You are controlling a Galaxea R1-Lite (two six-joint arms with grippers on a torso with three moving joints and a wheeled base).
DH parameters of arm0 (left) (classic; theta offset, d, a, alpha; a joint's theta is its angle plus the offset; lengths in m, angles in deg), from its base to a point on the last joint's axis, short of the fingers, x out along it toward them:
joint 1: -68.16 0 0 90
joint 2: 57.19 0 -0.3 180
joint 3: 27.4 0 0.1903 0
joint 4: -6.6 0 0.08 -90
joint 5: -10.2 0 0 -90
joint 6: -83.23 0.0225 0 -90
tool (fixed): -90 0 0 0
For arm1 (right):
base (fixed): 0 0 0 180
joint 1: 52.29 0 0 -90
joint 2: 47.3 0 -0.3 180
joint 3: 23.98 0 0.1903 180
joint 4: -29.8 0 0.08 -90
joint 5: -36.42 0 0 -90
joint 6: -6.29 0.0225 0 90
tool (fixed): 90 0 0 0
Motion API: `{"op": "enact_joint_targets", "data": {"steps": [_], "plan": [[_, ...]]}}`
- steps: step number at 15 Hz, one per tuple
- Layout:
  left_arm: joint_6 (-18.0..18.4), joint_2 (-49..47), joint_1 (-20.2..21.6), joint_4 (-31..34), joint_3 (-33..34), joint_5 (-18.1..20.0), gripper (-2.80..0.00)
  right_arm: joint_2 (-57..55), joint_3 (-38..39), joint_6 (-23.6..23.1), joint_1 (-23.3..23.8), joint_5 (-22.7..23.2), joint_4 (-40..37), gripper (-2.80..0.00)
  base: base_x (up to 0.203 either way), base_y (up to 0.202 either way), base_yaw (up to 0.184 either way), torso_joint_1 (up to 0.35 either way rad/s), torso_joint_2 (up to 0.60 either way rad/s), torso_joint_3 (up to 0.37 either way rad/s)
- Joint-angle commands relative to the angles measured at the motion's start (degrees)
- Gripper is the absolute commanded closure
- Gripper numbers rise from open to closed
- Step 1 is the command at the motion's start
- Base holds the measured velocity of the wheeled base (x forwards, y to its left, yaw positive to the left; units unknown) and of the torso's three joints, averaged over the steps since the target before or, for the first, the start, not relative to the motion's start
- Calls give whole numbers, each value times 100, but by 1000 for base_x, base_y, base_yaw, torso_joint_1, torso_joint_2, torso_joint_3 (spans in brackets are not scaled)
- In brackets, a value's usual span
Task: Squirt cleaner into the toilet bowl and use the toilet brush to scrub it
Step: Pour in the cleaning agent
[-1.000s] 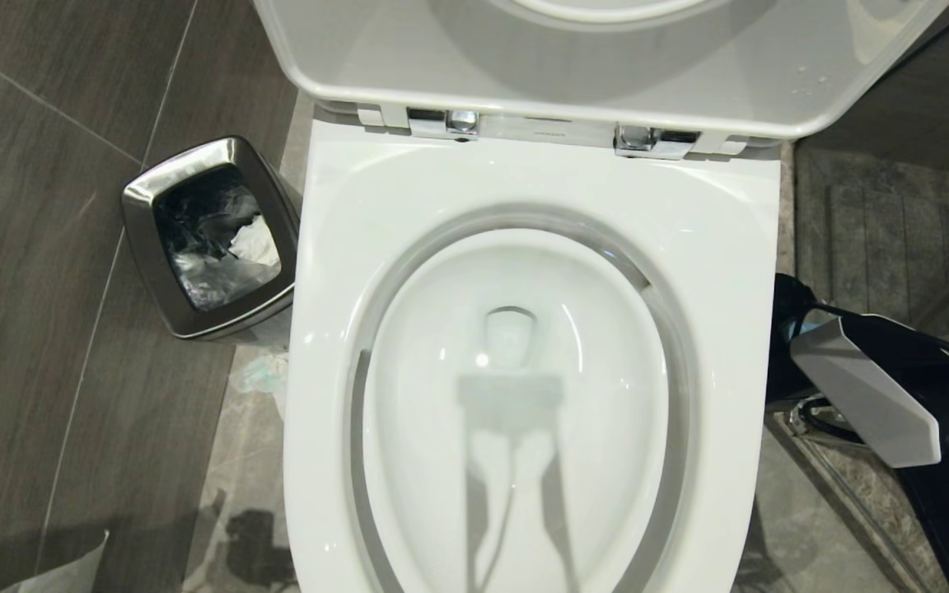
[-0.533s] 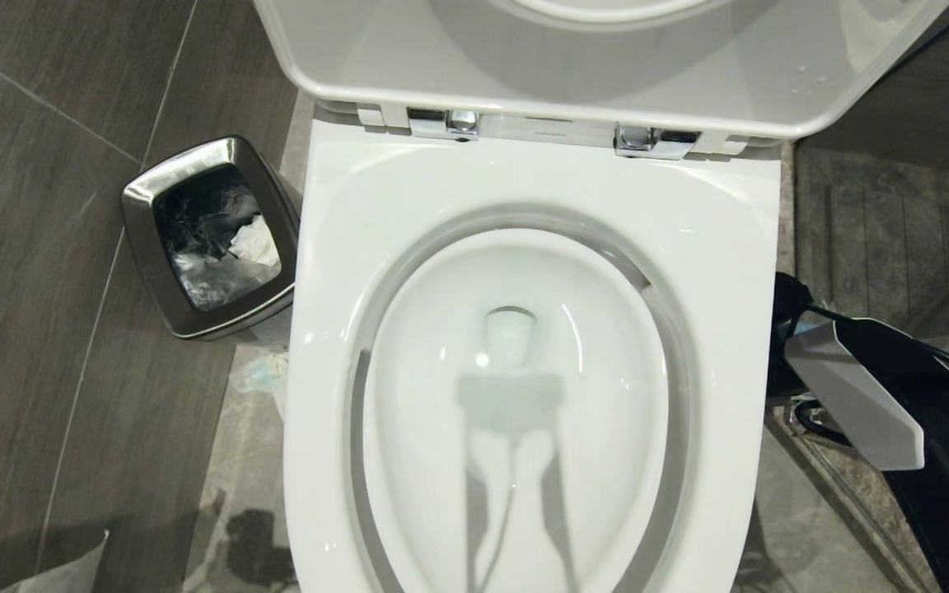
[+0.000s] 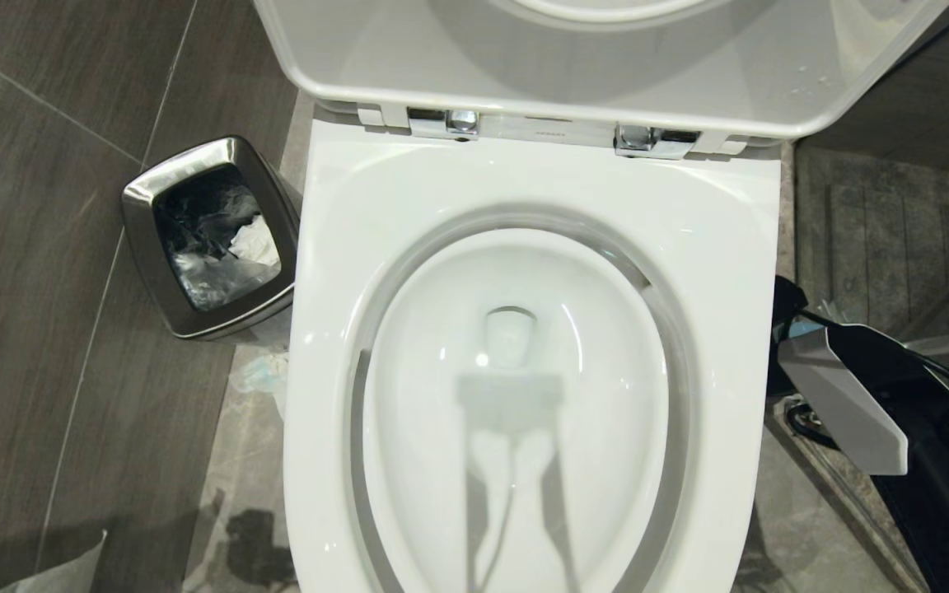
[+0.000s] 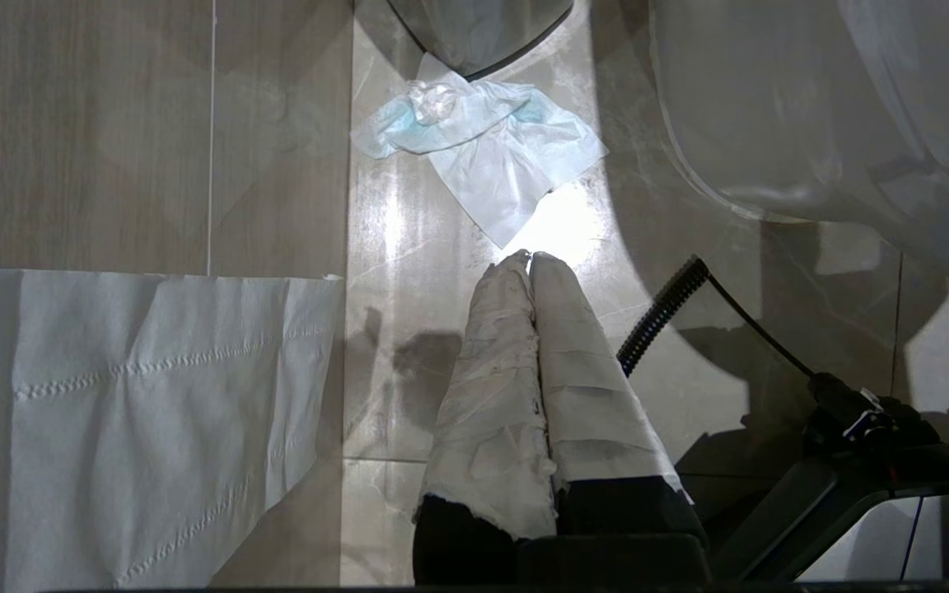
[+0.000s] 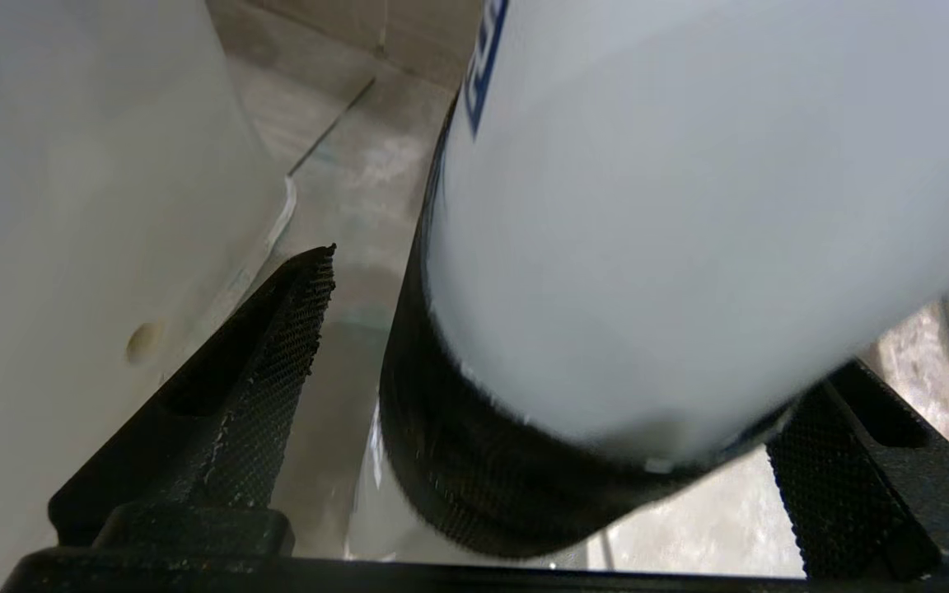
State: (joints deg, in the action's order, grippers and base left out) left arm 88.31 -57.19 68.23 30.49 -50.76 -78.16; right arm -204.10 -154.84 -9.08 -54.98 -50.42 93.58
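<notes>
While toilet bowl (image 3: 524, 428) holds clear water, steel bin (image 3: 209, 239) holds crumpled bag; right gripper (image 5: 540, 395) released, left gripper (image 4: 530, 262) clenched.

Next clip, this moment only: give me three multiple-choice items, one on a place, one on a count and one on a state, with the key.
1. Where does the waste bin stand relative to the toilet bowl?
A) on the robot's left of it
B) on the robot's right of it
C) inside it

2. How many chrome hinges show at the back of the rim?
A) one
B) two
C) four

3. How does the left gripper stand?
A) fingers wide apart
B) fingers shut together
C) fingers closed on a brush

Key:
1 A: the head view shows the bin on the floor left of the bowl.
2 B: one hinge sits on each side under the raised lid.
3 B: the taped fingers touch along their length, with nothing between them.
</notes>
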Motion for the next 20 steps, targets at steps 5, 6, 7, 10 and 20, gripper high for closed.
{"op": "enact_joint_targets", "data": {"steps": [5,6,7,10,20], "plan": [[3,-9,1,0,9,2,0,-253,-501,-1,-3,36,51,-280,0,0,0,0,0,0],[3,-8,1,0,1,2,0,-265,-502,-1,-3,36,51,-280,0,0,0,0,0,0],[3,-9,1,0,9,2,0,-290,-510,-1,-3,36,51,-280,0,0,0,0,0,0],[3,-9,1,0,9,2,0,-338,-540,-1,6,36,51,-280,0,0,0,0,0,0],[3,-9,1,0,9,2,0,-341,-557,2,6,68,51,-280,0,0,0,0,0,0]]}}
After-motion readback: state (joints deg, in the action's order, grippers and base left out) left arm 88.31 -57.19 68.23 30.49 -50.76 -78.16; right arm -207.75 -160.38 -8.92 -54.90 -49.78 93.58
